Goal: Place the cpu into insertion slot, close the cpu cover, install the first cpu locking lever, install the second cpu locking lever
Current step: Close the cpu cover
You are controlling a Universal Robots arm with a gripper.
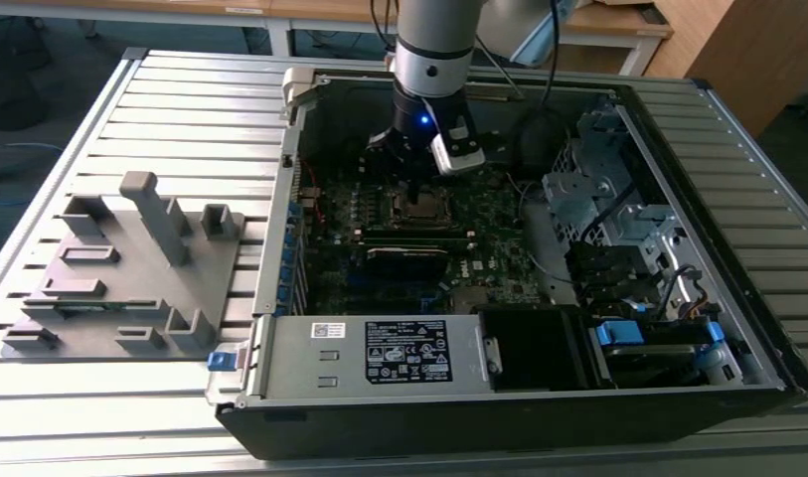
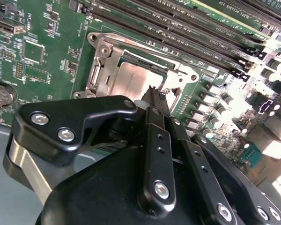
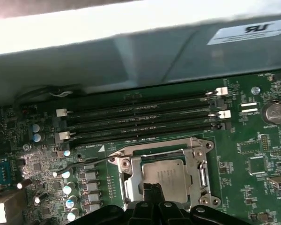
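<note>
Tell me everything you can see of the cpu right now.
The cpu is a flat square chip with a dull silver-grey metal top that carries faint print. It lies level inside the insertion slot on the green motherboard. The shiny metal cpu cover frames its edges. The black gripper overlaps one edge and hides part of it; contact cannot be told.

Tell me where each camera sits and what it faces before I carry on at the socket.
Exterior view: off the arm, high up, looking down into the open computer case; the arm and gripper reach into it.
First wrist view: on the arm, looking past the gripper at the cpu and memory slots.
Second wrist view: on the arm, looking along the gripper at the cpu cover.
Shared: both wrist views show the cpu framed by the cpu cover, the gripper close above it.
</note>
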